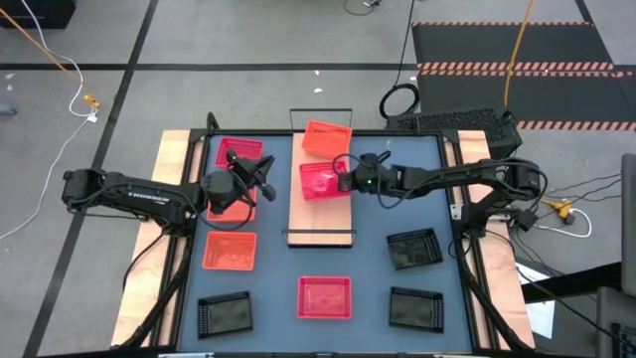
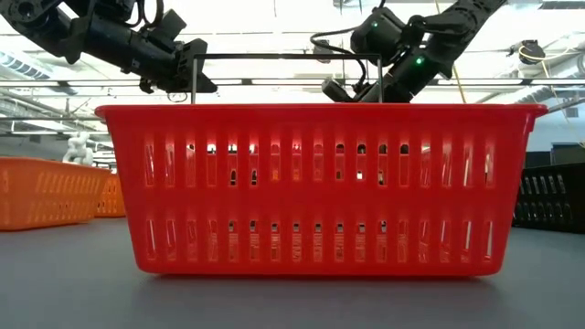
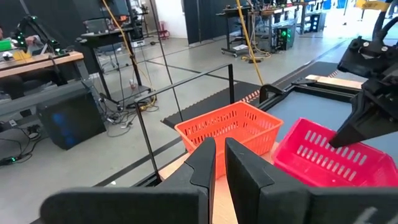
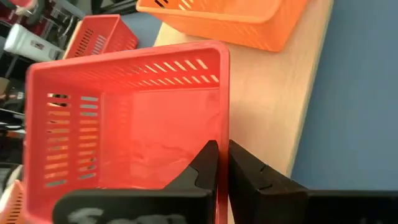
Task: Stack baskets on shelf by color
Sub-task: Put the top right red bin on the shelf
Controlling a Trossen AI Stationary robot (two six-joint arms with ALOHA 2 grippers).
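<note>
The light-wood shelf [image 1: 320,224] lies across the table's middle. An orange basket [image 1: 326,137] sits on its far end. A pink-red basket [image 1: 318,181] is over the shelf's middle part, and my right gripper [image 1: 346,182] is shut on it from the table's right. My left gripper [image 1: 264,171] hovers shut and empty left of the shelf, over a pink-red basket [image 1: 237,153] and an orange basket [image 1: 229,206] on the table. In the left wrist view its fingers [image 3: 219,165] point at the orange basket [image 3: 227,129] and the held basket [image 3: 323,155]. My right gripper [image 4: 222,158] pinches the pink-red basket's right side wall at its rim [image 4: 224,118]. One finger [image 4: 205,163] is inside the basket and the other is outside. The fingers come slanting down from the table's right. I cannot tell whether the basket rests on the shelf board.
On the blue table lie an orange basket [image 1: 230,251], a pink-red basket [image 1: 325,296] that fills the low view [image 2: 315,187], and black baskets near left [image 1: 225,313], right [image 1: 413,249] and near right [image 1: 415,308]. The shelf's near part is bare wood.
</note>
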